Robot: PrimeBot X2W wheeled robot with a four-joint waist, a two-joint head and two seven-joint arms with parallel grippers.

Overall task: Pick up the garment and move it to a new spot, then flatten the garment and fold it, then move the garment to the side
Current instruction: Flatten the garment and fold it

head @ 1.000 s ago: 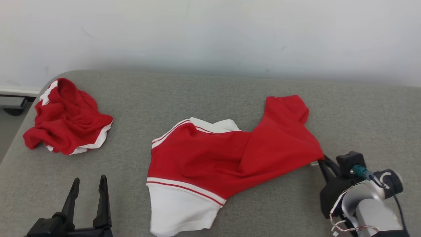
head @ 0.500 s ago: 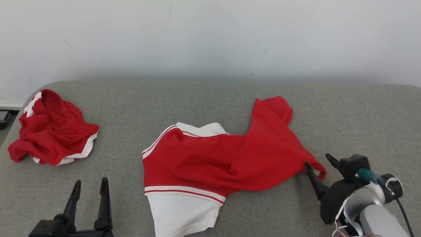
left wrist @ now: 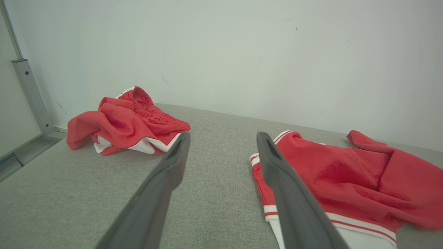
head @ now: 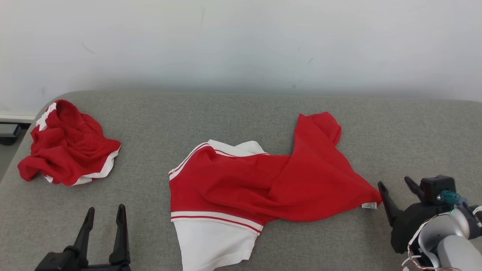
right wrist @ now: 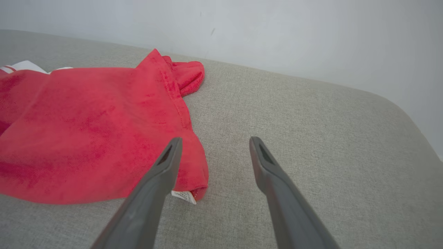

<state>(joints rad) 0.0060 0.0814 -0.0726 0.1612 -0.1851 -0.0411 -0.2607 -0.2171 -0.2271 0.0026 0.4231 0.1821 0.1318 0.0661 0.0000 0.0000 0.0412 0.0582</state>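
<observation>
A: What sits nearest, along the bottom of the head view?

B: At the lower left is the left gripper (head: 106,207). Its two long dark fingers are spread wide with nothing between them, over the grey woven fabric surface (head: 150,124). At the lower right is the right gripper (head: 394,181), its fingers just as wide apart and also empty.

A: And the piece to be folded?

B: The red garment with a white panel and striped trim (head: 263,184) lies across the middle of the frame, partly spread and rumpled. The white panel points toward the bottom edge, and a red flap reaches toward the upper right.

A: How close is the right gripper to it?

B: It is just beside the garment's right corner, where a small white label (head: 369,205) pokes out. In the right wrist view one finger overlaps that corner, but I cannot tell whether it touches the cloth.

A: Farther back?

B: At the left of the frame sits a crumpled red-and-white cloth bundle (head: 67,145), well apart from the garment. Behind the surface, across the top, is a plain pale wall (head: 241,37).
</observation>
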